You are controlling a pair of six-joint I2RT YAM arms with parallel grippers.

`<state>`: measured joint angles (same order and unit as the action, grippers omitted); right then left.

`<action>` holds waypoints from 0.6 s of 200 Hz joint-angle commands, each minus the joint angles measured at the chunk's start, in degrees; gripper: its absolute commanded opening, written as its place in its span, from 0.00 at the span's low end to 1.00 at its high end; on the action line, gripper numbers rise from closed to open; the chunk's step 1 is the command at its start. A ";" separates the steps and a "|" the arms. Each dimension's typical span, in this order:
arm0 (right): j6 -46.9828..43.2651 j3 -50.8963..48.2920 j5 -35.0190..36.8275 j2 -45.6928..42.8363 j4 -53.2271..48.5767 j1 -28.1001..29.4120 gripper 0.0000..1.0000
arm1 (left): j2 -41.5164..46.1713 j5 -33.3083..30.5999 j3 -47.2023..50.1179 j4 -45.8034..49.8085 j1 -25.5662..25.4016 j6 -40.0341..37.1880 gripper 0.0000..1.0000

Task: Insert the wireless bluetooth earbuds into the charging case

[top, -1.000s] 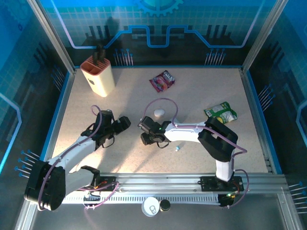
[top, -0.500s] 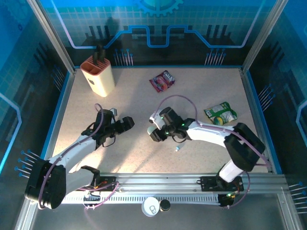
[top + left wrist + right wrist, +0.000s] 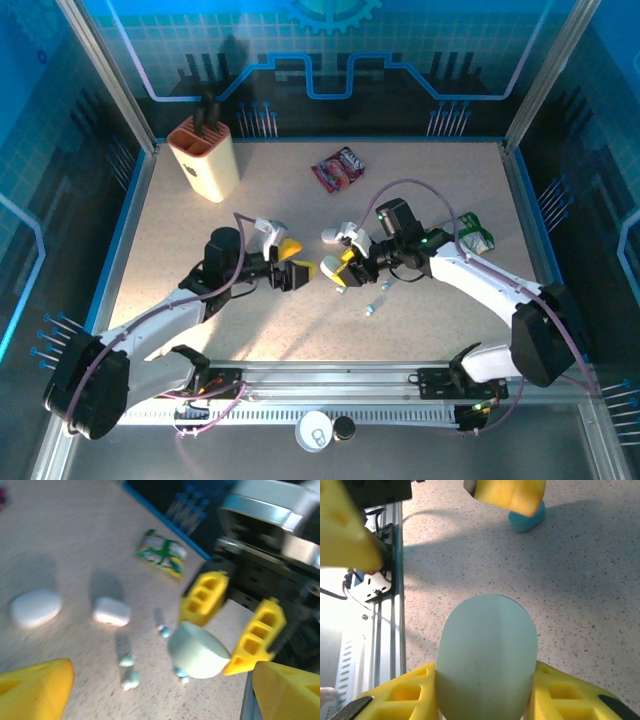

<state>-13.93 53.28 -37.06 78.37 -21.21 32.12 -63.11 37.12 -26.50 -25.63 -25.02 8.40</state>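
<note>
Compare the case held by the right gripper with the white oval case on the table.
The held case is pale green; the oval case is white. The held case is pinched by the right gripper; the oval case lies free on the table. Both are smooth and rounded.

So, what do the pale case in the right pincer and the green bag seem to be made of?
The pale green case, clamped in the right pincer, looks like hard moulded plastic with a smooth satin finish: even colour, rounded edge, soft sheen. The green bag looks like thin printed plastic film, likely glossy: crinkled outline, bright print, though blurred.
</note>
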 commanded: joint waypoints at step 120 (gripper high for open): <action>-9.93 9.11 -11.37 -2.71 -19.62 2.45 0.31 | -6.91 20.66 -0.59 -7.21 -5.95 -18.03 0.89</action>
<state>-21.23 59.75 -45.60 75.94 -36.80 33.17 -69.34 53.41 -24.45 -35.05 -30.44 -6.92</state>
